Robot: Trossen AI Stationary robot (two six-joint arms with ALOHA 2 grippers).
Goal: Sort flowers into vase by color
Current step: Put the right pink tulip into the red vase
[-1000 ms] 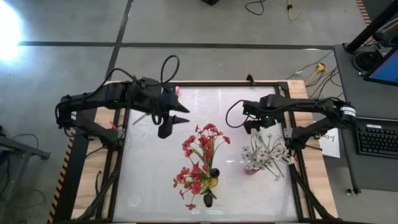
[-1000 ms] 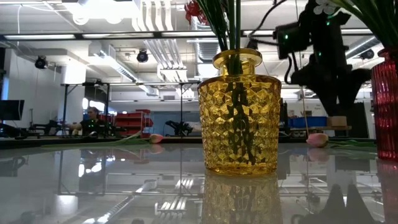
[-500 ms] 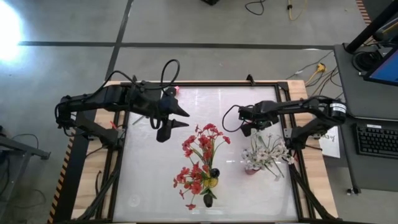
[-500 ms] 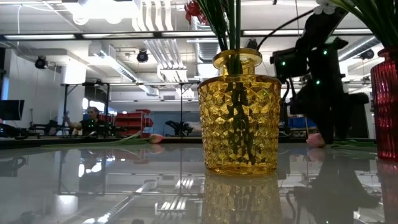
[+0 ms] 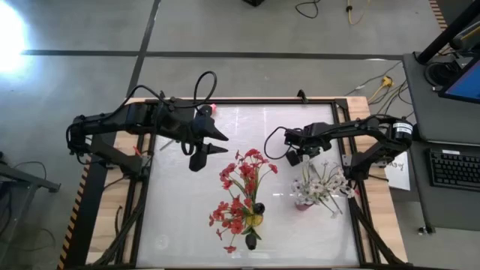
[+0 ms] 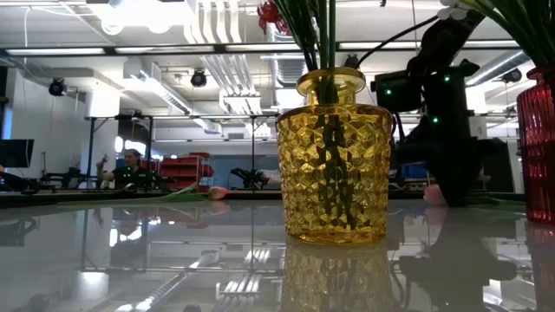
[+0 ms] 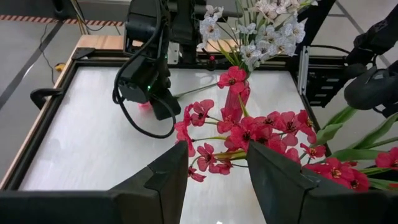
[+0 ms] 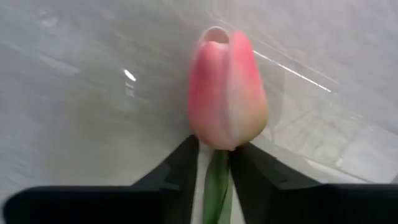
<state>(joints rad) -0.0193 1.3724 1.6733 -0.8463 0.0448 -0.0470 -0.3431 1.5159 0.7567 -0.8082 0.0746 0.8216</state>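
Note:
A pink flower (image 8: 227, 93) lies on the white table (image 5: 187, 217), toward its far right part, bud (image 6: 431, 195) on the surface. My right gripper (image 8: 214, 146) stands over it, pointing down, closing on its green stem. The gripper hides the flower in the high view. My left gripper (image 5: 217, 142) hangs open above the table's far left part, holding nothing. A yellow vase (image 6: 334, 165) holds red flowers (image 5: 244, 176). A red vase (image 6: 538, 147) holds white flowers (image 5: 322, 184). Another pink flower (image 6: 217, 192) lies at the far left. My right gripper is closing around the pink flower's green stem (image 8: 216, 177) just below the bud, one finger (image 8: 180, 165) on each side. The fingers come from above, pointing down. The flower lies flat on the table.
The two vases and their sprays stand close on the near side of my right gripper. A small dark vase (image 5: 251, 241) stands near the front edge. A black frame rims the table (image 5: 247, 101). A desk with a keyboard (image 5: 454, 166) is off to the right.
My right gripper has sunk straight down to the table, over the pink flower, shifting slightly toward the table's left. The flower has stayed where it lay.

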